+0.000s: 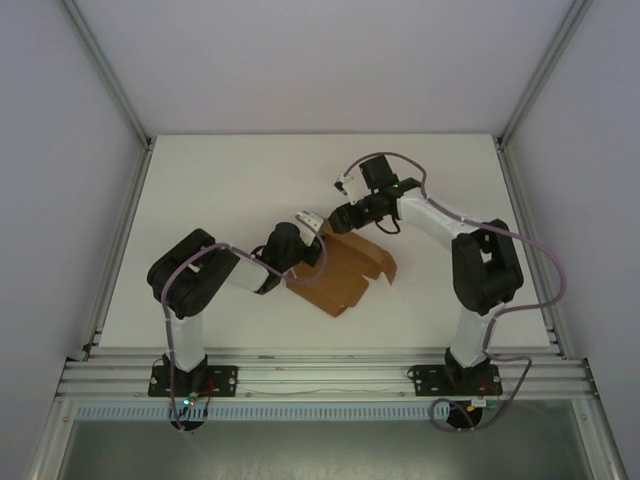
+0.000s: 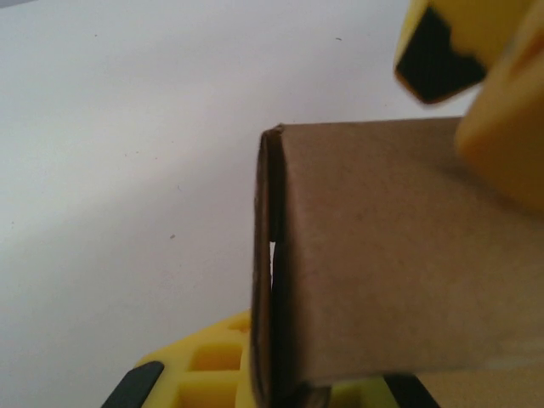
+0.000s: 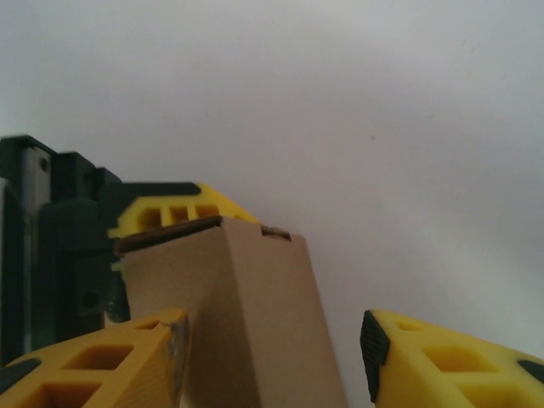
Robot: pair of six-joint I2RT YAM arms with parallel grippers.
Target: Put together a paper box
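Brown paper box: lies near the middle of the table, between the two arms; its far-left corner is lifted to the tools, while the rest spreads low toward the near right, its flaps opened out
Progress: early, as I judge it; one panel at the far-left end stands folded up with a doubled edge, and the long far-right wall is folded up too; the other walls and flaps look unformed, so most of the folding and tucking is left
Left arm: rises from its base at the near left; elbow pushed out to the left; forearm runs right and away to the lifted corner
Left tool: clenched on the doubled edge of the raised panel; the cardboard stands pinched between its yellow fingers
Right tool: straddles the same panel from the opposite side; one finger lies against the cardboard and the other stands just apart from it; released, not yet gripping
Right arm: rises from its base at the near right; elbow high; forearm sweeps left and away; wrist turned toward the left tool, the two tools nearly meeting
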